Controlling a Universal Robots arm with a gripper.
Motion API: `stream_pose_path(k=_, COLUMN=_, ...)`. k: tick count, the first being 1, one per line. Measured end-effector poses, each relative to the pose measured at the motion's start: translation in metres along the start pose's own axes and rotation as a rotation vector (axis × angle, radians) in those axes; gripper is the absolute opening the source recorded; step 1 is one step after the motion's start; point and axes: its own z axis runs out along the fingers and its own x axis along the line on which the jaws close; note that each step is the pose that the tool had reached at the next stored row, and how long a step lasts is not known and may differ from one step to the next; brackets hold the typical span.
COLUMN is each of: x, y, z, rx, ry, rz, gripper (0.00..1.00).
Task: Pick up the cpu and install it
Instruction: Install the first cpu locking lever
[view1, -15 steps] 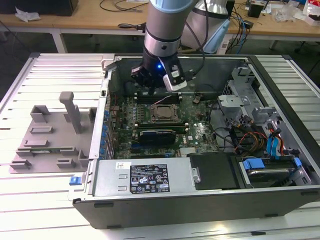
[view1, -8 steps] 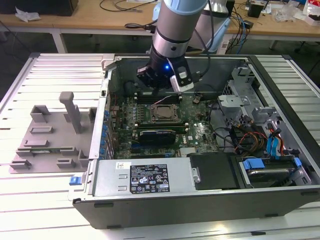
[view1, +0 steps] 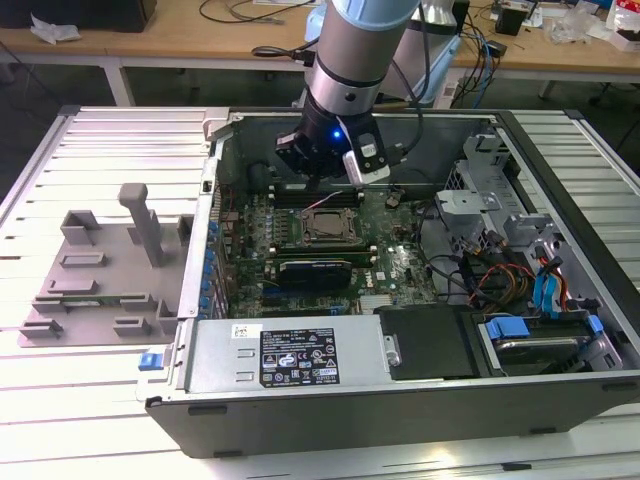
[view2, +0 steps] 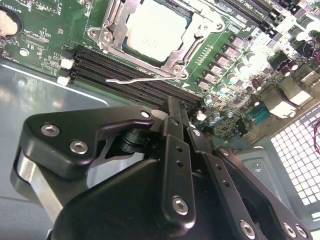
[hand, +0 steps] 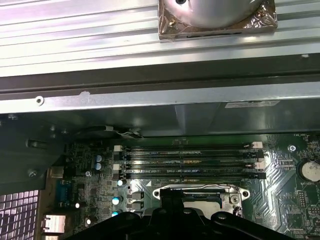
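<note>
Motherboard (view2: 45, 37) — cpu (view2: 156, 31) socketed beside memory slots (view2: 120, 70).

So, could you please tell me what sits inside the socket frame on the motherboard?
The cpu lies inside the socket frame, its pale metal top showing. What lies beneath the chip is covered.

Even overhead light lit the exterior view brightly. The white slatted table (view1: 110, 150) shone pale, while the inside of the computer case (view1: 400, 425) lay dimmer under soft shadows. A small blue light (view1: 338, 133) glowed on the arm. In the second wrist view, glare bleached the cpu (view2: 152, 31) almost white, and the black gripper (view2: 172, 115) caught small highlights on its screws. In the first wrist view, the motherboard (hand: 280, 200) sat in shade below the case wall, and the table's slats carried a purplish sheen.
</note>
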Motion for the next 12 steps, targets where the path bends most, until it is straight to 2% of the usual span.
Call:
stream_pose_path(k=4, x=-0.0011, y=-0.0002, z=0.001, rx=-0.0042, ry=-0.0108, rz=0.047, gripper=0.11)
stream_pose_path(k=6, x=-0.0018, y=-0.0004, z=0.0018, rx=-0.0081, ry=-0.0209, rz=0.091, gripper=0.11)
stream_pose_path(k=8, x=-0.0027, y=-0.0004, z=0.002, rx=-0.0105, ry=-0.0269, rz=0.117, gripper=0.11)
stream_pose_path(k=12, x=-0.0027, y=-0.0004, z=0.002, rx=-0.0106, ry=-0.027, rz=0.117, gripper=0.11)
